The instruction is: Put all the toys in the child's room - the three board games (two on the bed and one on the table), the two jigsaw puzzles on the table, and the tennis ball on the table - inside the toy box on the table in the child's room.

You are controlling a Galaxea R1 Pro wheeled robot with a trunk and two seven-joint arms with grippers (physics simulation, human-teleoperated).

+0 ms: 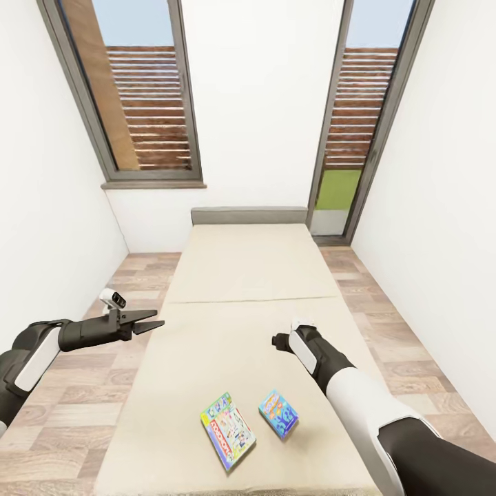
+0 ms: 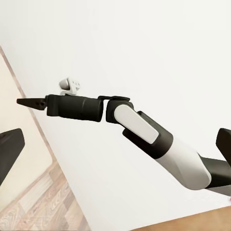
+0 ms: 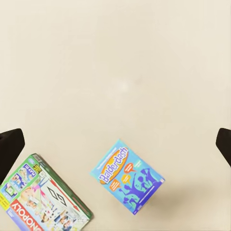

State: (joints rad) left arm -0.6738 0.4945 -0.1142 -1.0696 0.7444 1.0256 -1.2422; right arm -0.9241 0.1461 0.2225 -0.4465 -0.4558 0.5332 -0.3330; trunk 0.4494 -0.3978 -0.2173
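Two board games lay flat on the near end of the bed (image 1: 248, 275): a white-green-red Monopoly box (image 1: 227, 430) and, just beside it but apart, a smaller blue Balderdash box (image 1: 278, 413), both turned at an angle on the plain beige mattress. Above them, the robot's right arm reached in over the bed, its right gripper (image 1: 281, 339) poised over bare mattress a little beyond the boxes; in the right wrist view the two dark fingertips (image 3: 10, 144) stood far apart at the frame's edges, jaws wide, holding nothing, with the blue box (image 3: 127, 175) and the Monopoly box (image 3: 43, 202) lying between and below them. At the bed's left edge, the left gripper (image 1: 148, 321) hung over the border of mattress and wood-plank floor (image 1: 83, 413), its black fingers spread and empty. Beyond, the low grey headboard (image 1: 248, 215) met the white end wall (image 1: 258, 103), flanked by two tall dark-framed windows (image 1: 138, 89).
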